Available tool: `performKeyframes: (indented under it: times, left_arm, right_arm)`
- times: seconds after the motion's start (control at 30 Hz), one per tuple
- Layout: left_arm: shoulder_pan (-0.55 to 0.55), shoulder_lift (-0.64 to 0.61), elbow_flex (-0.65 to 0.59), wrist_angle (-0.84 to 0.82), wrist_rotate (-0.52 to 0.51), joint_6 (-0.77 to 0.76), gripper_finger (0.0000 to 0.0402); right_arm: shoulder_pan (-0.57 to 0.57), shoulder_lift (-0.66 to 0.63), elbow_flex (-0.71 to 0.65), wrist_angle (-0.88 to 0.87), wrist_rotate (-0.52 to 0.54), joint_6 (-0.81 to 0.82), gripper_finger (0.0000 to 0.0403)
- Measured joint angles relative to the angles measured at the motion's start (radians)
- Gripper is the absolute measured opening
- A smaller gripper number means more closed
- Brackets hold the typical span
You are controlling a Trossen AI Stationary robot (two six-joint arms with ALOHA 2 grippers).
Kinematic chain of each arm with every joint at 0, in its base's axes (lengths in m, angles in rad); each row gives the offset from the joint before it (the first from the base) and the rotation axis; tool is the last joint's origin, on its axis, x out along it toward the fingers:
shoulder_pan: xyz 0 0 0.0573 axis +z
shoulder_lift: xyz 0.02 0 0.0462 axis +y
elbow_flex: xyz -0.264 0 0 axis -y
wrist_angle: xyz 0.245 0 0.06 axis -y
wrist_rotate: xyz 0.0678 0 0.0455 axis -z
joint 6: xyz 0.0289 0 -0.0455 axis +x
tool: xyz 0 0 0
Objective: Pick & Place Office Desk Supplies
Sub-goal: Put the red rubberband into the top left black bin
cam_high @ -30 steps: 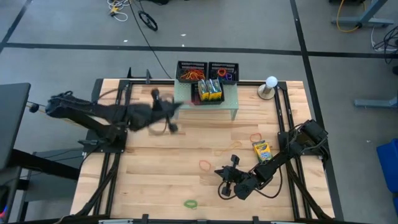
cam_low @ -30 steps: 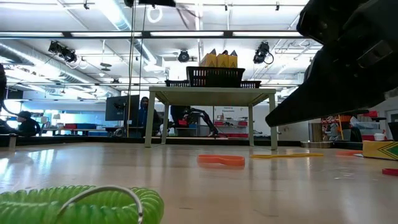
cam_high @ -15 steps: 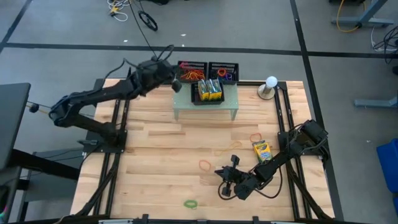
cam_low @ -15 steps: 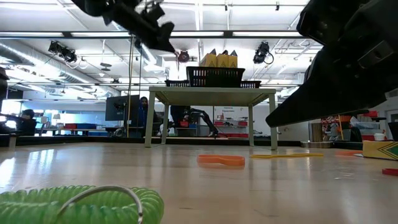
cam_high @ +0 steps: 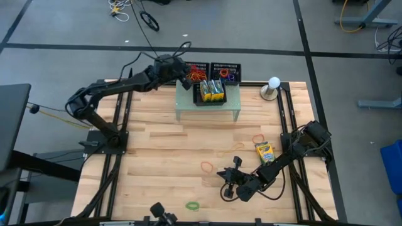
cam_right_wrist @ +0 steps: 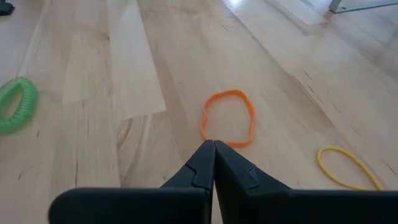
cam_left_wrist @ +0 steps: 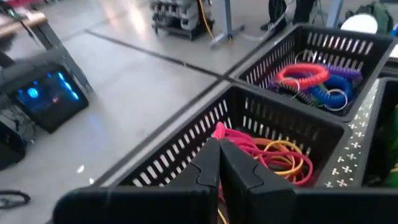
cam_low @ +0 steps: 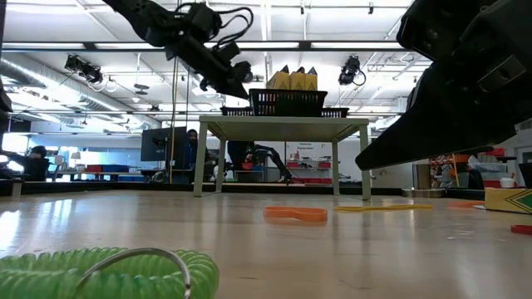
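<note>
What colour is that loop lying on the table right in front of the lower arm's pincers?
Orange. The loop shows best in the right wrist view.

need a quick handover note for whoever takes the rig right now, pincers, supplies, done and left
Left pincer: shut, above the left black mesh tray at the back of the table; a pink band shows at its tips, held or not is unclear.
Right pincer: shut, empty, low over the table front, pointing at the orange band.
Done: three crayon boxes in the tray on the green riser; bands in both back trays.
Left: one crayon box beside the right arm, green coil band at the front edge, yellow band, and further loose bands near the crayon box.
</note>
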Motion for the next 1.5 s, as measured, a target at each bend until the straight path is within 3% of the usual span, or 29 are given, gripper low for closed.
performKeyframes:
  times: [0.13, 0.57, 0.7, 0.83, 1.07, 1.3, 1.5]
  left_arm:
    - [-0.001, 0.028, 0.053, -0.084, 0.002, 0.002, 0.0025]
    - [-0.019, -0.023, 0.129, -0.276, -0.005, 0.027, 0.0151]
    - [-0.048, -0.08, 0.151, -0.393, -0.024, 0.066, 0.0143]
    - [-0.092, -0.17, 0.13, -0.45, -0.023, 0.063, 0.01]
    - [-0.21, -0.372, -0.135, -0.265, -0.026, 0.023, 0.0009]
    - [-0.392, -0.554, -0.5, 0.101, -0.034, 0.017, 0.0018]
    - [-0.545, -0.619, -0.741, 0.428, -0.064, 0.016, 0.002]
  right_arm:
    - [0.0, 0.0, 0.0, 0.0, 0.0, -0.007, 0.0013]
    - [0.0, 0.0, 0.0, 0.0, 0.0, -0.007, 0.0014]
    - [0.0, 0.0, 0.0, 0.0, 0.0, -0.008, 0.0013]
    - [-0.001, 0.0, 0.0, 0.0, 0.0, -0.026, 0.0013]
    - [-0.015, 0.0, 0.0, 0.001, 0.001, -0.054, 0.0014]
    - [-0.067, 0.0, 0.0, 0.022, 0.0, -0.078, 0.0013]
    - [-0.117, 0.0, 0.0, 0.043, -0.054, -0.079, 0.0013]
